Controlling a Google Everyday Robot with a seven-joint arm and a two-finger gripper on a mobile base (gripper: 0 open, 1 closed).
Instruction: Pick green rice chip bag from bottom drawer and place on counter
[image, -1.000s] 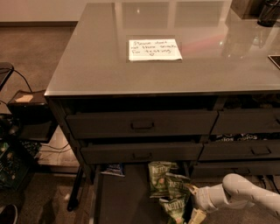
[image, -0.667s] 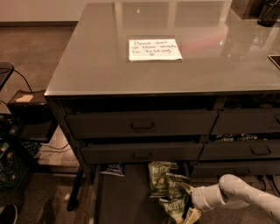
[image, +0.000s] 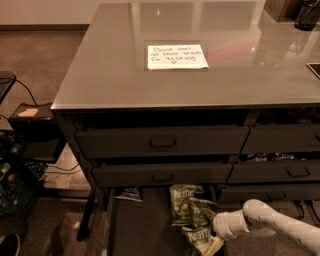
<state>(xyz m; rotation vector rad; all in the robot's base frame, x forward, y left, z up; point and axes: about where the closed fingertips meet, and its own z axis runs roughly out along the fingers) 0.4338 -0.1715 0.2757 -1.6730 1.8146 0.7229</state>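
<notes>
Below the grey counter (image: 115, 75), the bottom drawer (image: 140, 225) stands open. Picking: my gripper (image: 214, 239) sits near right at the green bag (image: 196, 233). Whether it has hold I cannot tell. Next, probably a lift, once the grip is sure.

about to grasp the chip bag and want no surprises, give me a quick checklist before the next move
1. Wide, shallow dark bottom drawer pulled open: ok.
2. Crinkled green rice chip bag lying in that drawer, front right: ok.
3. Gripper on the white arm, low at the bag: ok.
4. Hold on the bag: cannot tell.
5. Glossy grey counter shows bare surface beside the white paper note: ok.
</notes>
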